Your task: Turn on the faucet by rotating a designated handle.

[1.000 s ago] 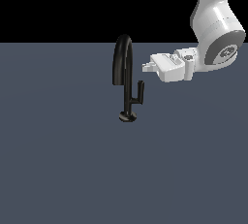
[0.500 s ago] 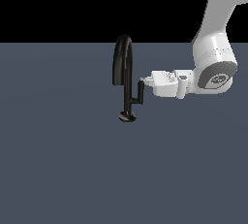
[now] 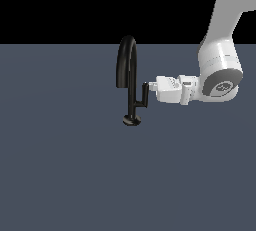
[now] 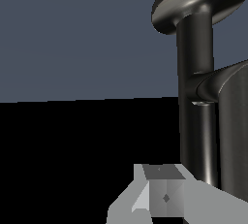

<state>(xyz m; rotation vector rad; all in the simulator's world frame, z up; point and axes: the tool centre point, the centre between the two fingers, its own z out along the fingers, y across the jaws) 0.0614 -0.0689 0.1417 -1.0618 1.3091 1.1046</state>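
- Beside the faucet (image 3: 128, 82), standing mid-floor, the gripper (image 3: 151, 86) touches the handle's (image 3: 144, 95) upright tip.
- Whether its jaws are clenched, I cannot tell.
- Best push sideways, steadily, around the stem (image 4: 197, 102).

A flat, plain slate-grey floor (image 3: 65, 175) is seen filling the lower part of the exterior view, lit evenly, with no texture or markings. Above a straight horizon line, a solid black backdrop (image 3: 60, 5) is shown. No walls, furniture or windows are visible.
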